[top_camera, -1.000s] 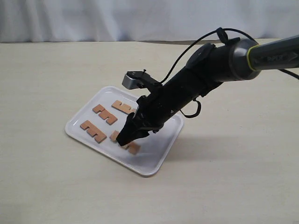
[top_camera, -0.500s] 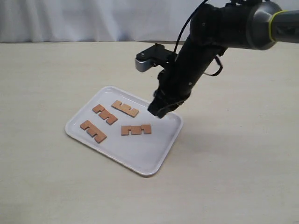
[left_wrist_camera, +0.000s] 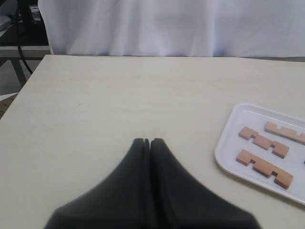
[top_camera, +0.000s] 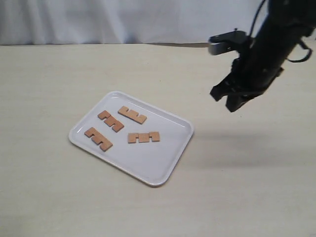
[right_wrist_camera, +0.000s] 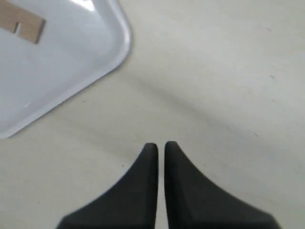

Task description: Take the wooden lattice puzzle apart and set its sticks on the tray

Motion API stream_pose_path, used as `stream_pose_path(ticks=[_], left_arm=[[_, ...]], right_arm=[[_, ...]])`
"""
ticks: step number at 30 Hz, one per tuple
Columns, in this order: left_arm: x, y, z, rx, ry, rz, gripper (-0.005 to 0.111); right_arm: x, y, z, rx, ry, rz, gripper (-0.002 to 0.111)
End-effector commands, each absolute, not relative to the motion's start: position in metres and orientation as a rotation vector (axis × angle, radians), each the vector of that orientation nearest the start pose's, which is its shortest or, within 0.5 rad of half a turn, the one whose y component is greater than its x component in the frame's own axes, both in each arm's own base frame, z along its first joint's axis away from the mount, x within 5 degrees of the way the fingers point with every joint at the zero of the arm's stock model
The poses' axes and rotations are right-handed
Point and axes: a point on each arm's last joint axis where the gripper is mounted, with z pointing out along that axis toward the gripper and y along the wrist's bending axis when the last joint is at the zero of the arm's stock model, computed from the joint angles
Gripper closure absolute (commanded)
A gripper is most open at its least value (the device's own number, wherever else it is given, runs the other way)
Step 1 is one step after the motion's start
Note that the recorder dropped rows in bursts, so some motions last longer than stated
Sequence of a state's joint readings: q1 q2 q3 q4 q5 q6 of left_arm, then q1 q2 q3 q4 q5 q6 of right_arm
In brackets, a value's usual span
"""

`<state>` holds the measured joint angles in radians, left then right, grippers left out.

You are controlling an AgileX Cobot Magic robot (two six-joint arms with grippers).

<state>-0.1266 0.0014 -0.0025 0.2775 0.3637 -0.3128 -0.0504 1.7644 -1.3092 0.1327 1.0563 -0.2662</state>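
Four sticks [top_camera: 121, 129] on tray [top_camera: 158, 173] (right tool [top_camera: 228, 101] aloft)

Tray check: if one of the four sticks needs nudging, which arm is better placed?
Probably the right. Its hand is raised beside the tray, part of a stick in view. The left hand is raised too, farther off past the tray's other side.
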Motion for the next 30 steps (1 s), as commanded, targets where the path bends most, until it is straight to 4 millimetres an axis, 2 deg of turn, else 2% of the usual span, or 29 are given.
stream_pose_path(ticks=[1,8,11,14,22,30], left_arm=[[0.054,0.002,0.182,0.003,1.829,-0.044,0.107],[0.054,0.002,0.182,0.003,1.829,-0.044,0.107],[0.054,0.002,0.182,0.003,1.829,-0.044,0.107],[0.054,0.002,0.182,0.003,1.829,-0.044,0.107],[0.054,0.002,0.181,0.002,1.836,-0.041,0.107],[0.054,0.002,0.182,0.002,1.832,-0.044,0.107]], right_arm=[[0.309,-0.042,0.258,0.078,2.828,0.114,0.104],[0.233,-0.062,0.280,0.289,2.504,-0.048,0.104],[0.200,-0.062,0.276,0.314,2.375,-0.146,0.104],[0.174,-0.056,0.277,0.362,2.217,-0.183,0.104],[0.110,-0.034,0.294,0.310,1.776,-0.186,0.104],[0.060,-0.018,0.298,0.270,1.456,-0.181,0.104]])
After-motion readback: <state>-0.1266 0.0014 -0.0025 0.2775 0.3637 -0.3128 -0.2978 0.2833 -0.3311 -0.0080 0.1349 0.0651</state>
